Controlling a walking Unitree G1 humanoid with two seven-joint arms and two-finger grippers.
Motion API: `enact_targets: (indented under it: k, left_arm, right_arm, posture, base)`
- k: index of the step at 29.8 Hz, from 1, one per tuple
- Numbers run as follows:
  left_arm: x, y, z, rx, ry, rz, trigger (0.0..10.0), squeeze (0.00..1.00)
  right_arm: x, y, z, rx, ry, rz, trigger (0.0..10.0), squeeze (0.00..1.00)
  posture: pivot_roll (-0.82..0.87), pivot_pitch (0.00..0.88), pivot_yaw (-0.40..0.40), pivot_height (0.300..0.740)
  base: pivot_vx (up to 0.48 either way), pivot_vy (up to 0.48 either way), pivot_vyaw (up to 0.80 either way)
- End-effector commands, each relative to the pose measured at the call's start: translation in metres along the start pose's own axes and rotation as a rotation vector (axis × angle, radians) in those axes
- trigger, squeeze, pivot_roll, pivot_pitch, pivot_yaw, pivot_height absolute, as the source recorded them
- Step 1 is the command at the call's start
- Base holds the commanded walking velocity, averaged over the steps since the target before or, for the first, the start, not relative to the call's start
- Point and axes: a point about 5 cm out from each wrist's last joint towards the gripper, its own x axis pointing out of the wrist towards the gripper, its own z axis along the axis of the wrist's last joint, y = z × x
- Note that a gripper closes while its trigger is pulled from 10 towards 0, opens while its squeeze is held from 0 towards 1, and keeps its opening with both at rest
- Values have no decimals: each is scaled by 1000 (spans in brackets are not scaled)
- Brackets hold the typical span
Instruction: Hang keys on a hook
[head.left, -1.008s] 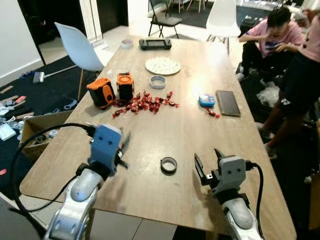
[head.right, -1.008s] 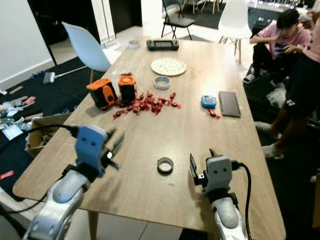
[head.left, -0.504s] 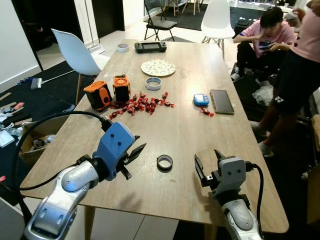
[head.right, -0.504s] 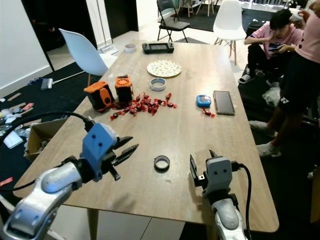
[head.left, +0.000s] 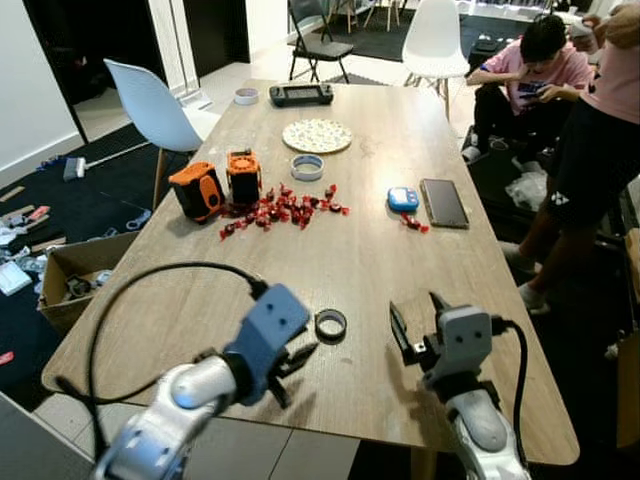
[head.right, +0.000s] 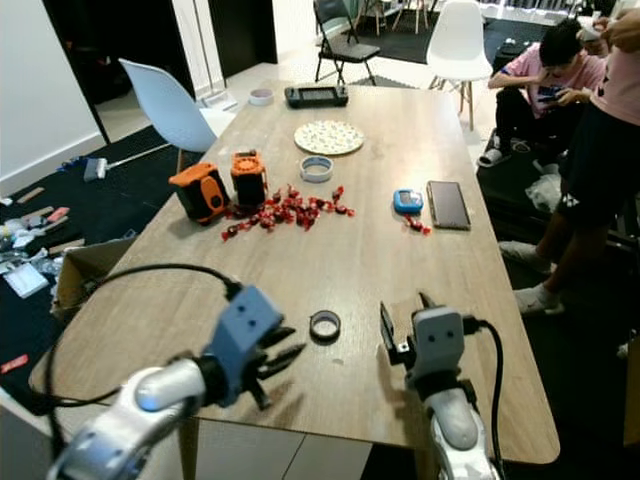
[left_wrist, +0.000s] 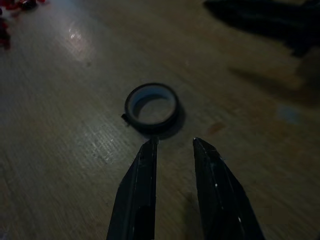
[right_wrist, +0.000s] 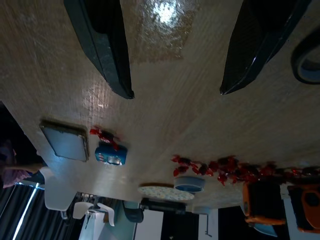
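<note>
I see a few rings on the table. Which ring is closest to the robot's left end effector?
The dark ring lying alone just past the left end effector. The grey ring by the red candies sits much farther off.

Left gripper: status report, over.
Left gripper open, closing on black ring, not touching. Right gripper open, idle beside it. No keys or hook made out. Path clear.

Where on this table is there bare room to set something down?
Bare wood spans the table between the red candies and the tape ring. The far right corner beyond the phone is also free. It is crowded around the orange boxes, candies and grey ring.
</note>
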Motion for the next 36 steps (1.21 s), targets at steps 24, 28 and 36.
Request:
enact_targets:
  k: [24, 28, 36]
  left_arm:
    - [43, -2, 11, 129, 14, -111, 10000, 0]
    - [45, -4, 10, 147, 16, -138, 10000, 0]
    - [54, -3, 4, 146, 36, -126, 10000, 0]
  right_arm:
    - [0, -1, -6, -20, 28, 24, 10000, 0]
    - [-1, 0, -7, -22, 30, 29, 10000, 0]
    - [-2, -1, -7, -22, 32, 25, 10000, 0]
  posture:
    - [75, 183, 12, 740]
    - [75, 182, 13, 740]
    - [64, 186, 18, 740]
  base:
    - [0, 0, 0]
    - [0, 0, 0]
    - [0, 0, 0]
